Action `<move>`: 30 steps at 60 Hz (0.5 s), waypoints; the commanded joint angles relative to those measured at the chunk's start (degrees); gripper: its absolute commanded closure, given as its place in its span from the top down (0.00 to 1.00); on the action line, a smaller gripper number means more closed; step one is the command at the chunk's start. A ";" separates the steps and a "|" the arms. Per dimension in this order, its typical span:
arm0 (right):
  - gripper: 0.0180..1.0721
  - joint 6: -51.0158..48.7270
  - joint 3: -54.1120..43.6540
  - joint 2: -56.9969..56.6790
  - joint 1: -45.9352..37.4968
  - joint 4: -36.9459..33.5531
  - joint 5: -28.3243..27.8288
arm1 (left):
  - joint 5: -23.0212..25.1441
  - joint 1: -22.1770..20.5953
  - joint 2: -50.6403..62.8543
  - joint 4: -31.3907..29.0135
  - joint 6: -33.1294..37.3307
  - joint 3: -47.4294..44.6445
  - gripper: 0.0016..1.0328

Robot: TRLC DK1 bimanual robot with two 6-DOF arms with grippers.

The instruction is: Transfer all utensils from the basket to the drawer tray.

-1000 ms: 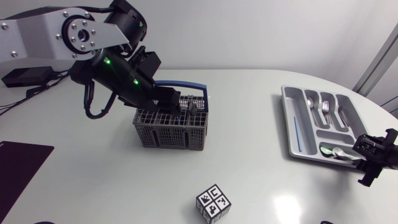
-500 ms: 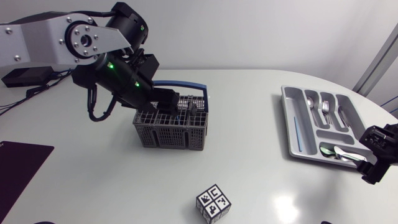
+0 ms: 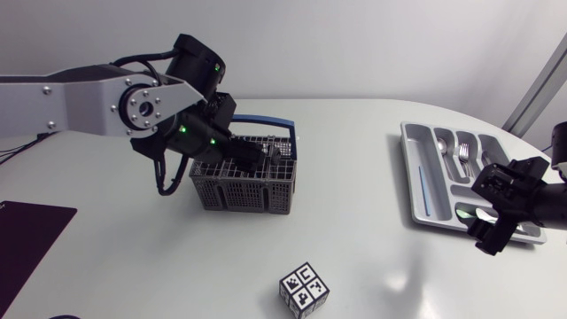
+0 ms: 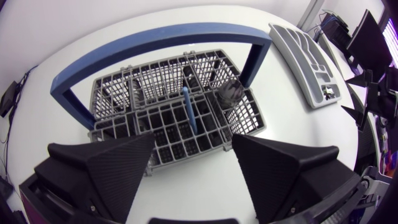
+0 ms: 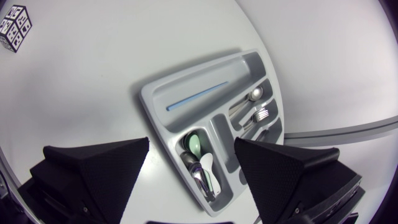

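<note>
The grey wire basket [image 3: 241,186] with a blue handle [image 3: 266,121] stands at mid-table. My left gripper [image 3: 251,158] hovers open just above it. In the left wrist view, a blue utensil [image 4: 189,111] and a grey metal one [image 4: 229,93] stand in the basket [image 4: 124,93] ahead of the spread left gripper [image 4: 193,165]. The grey drawer tray [image 3: 416,168] lies at the right and holds forks [image 5: 260,115], a green spoon [image 5: 194,144], a white spoon [image 5: 208,167] and a blue stick [image 5: 199,95]. My right gripper [image 3: 493,223] hangs open over the tray's near end [image 5: 163,127], with nothing between its fingers [image 5: 99,165].
A cube with black-and-white markers [image 3: 304,290] sits near the front edge, between basket and tray. A black mat [image 3: 27,239] lies at the front left. Bare white tabletop separates the basket from the tray.
My right gripper has opened and shifted left above the tray's spoon compartment. My left arm has swung lower and closer over the basket, still open.
</note>
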 commanded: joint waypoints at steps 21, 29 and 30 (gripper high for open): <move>0.94 12.98 -2.11 -0.71 16.22 -1.40 6.35 | -2.31 -0.37 3.63 9.06 -1.37 -2.04 0.53; 0.94 13.95 -1.94 -0.44 17.36 -1.32 6.61 | -4.68 -0.81 4.07 11.08 -2.16 -2.21 0.35; 0.94 14.13 -2.03 -0.44 17.71 -1.32 6.61 | -4.94 -0.81 4.15 11.34 -2.25 -2.30 0.34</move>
